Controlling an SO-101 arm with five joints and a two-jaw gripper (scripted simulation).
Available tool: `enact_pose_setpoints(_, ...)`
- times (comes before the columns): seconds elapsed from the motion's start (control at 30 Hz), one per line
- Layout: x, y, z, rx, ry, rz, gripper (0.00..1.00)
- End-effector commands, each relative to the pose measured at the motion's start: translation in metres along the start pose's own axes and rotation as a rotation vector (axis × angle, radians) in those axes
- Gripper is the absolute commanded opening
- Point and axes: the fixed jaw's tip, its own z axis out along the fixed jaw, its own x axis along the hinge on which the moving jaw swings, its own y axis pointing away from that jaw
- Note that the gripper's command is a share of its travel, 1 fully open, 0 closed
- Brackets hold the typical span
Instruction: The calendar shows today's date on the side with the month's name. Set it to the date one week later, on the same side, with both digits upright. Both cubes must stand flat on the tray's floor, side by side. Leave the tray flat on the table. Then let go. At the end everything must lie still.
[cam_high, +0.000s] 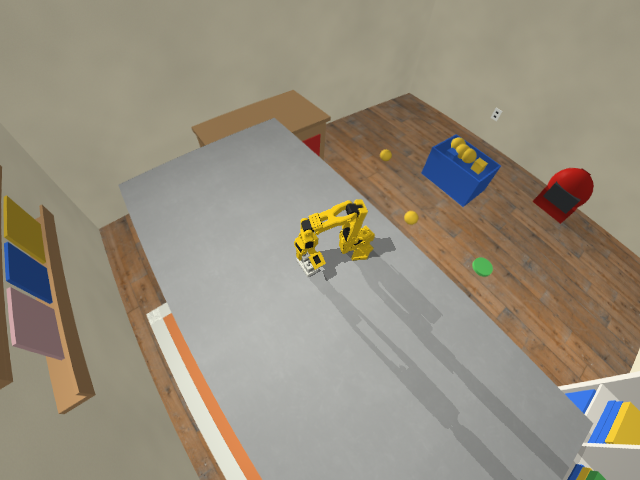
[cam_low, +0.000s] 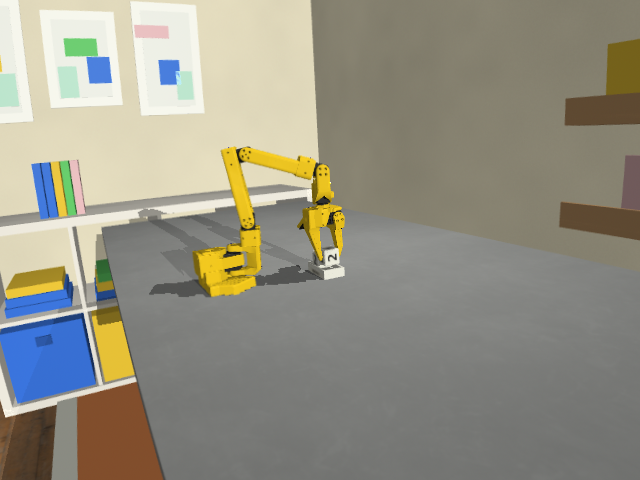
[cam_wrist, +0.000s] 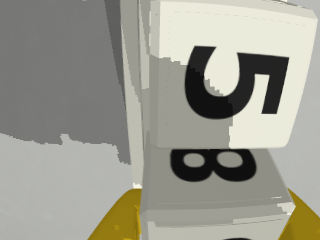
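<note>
At the bottom edge of the wrist view, the nearer cube (cam_wrist: 220, 195) is cut off, only the top of a dark mark showing on its lowest face. The upper edge of its 8 is hidden behind the cube with the 5 (cam_wrist: 170, 115). Both yellow gripper fingers run out at the lower corners. In the top view, the cubes' digits are too small to read, and the gripper (cam_high: 309, 260) partly covers the tray (cam_high: 311, 272).
</note>
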Motion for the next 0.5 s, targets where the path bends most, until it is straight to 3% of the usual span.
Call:
enact_pose_setpoints(0.0,0.0022,-0.0030,0.0000,0.024,0.006,0.001,0.00)
enact_pose_setpoints(0.47,0.0022,-0.0030,0.0039,0.024,0.006,0.001,0.00)
